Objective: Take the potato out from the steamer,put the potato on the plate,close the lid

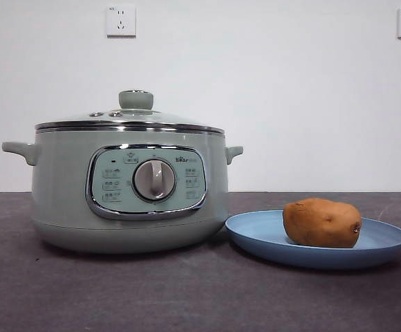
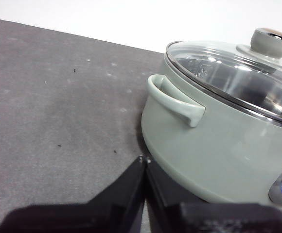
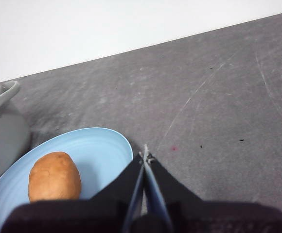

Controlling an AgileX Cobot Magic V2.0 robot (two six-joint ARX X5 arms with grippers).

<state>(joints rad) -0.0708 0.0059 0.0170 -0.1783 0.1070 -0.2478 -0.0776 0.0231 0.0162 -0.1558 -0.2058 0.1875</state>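
The bench (image 1: 187, 297), dark grey and lightly scuffed, is carrying everything, and it is being left bare around the things so that both arms can wait clear of them.

The steamer (image 1: 128, 187) is being kept upright toward one side of the bench, its dial panel facing the low front camera. It is being covered by the lid (image 1: 128, 117), which is sitting level and seated all round on the chrome rim, with its green knob on top; that placement is judged to mean the closing step is already done. Through the glass, in the left wrist view, only shiny metal is being shown inside, and no food can be made out there.

The plate (image 1: 387, 242) is lying flat just beside the steamer, its near edge close to the pot's base; whether the two are touching cannot be told. It is being used as the resting place for the potato (image 1: 321, 223), which is lying on its side, set off-centre on the plate, steady and apart from either arm.

The left pincer (image 2: 145, 162) is being held clenched on nothing, low beside the steamer's side handle (image 2: 177, 99). The right pincer (image 3: 145, 155) is likewise being held clenched and empty, just beyond the plate's rim. From this layout, the task is judged complete.
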